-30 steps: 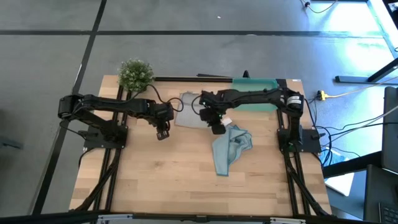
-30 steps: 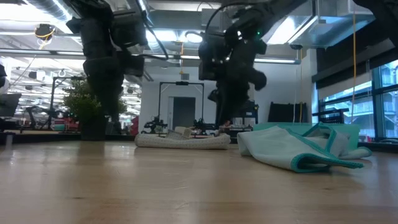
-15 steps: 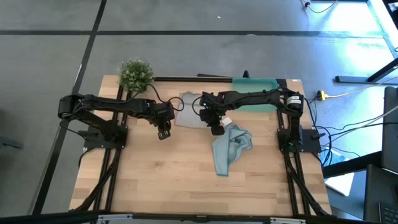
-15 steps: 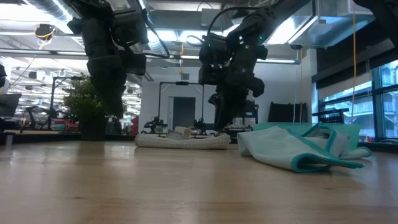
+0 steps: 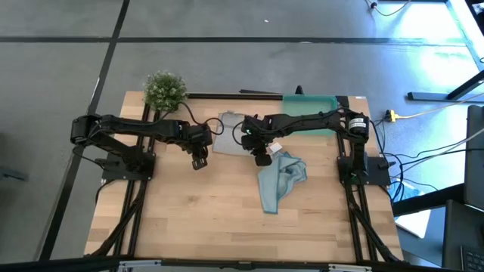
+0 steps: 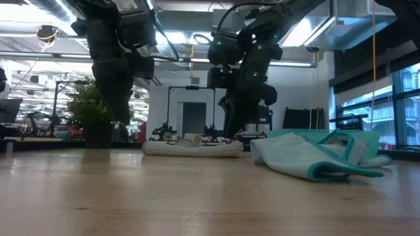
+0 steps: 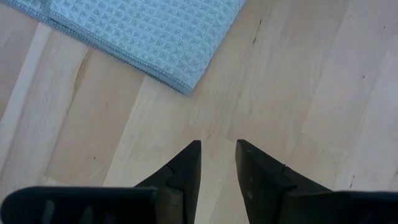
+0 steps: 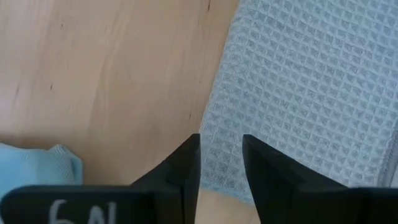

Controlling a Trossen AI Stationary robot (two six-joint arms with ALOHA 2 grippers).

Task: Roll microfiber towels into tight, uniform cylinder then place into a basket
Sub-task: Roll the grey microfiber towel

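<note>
R tool (image 8: 219, 163) slightly open, empty, over near corner of grey towel (image 8: 311, 93) | L tool (image 7: 217, 163) open beside opposite corner | R nearer

High view straight down over the whole surface (image 5: 189, 219), low view level at surface height facing the room behind, both wrist views close above the wood, all four sharing the grey-blue towel (image 5: 229, 140) (image 6: 193, 149) (image 7: 149, 37) (image 8: 298, 93).

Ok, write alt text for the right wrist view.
The right gripper, fingers slightly apart and empty, hovers over the edge of a pale grey-blue waffle-weave towel on the wooden table. A corner of light blue towel shows beside it.
</note>
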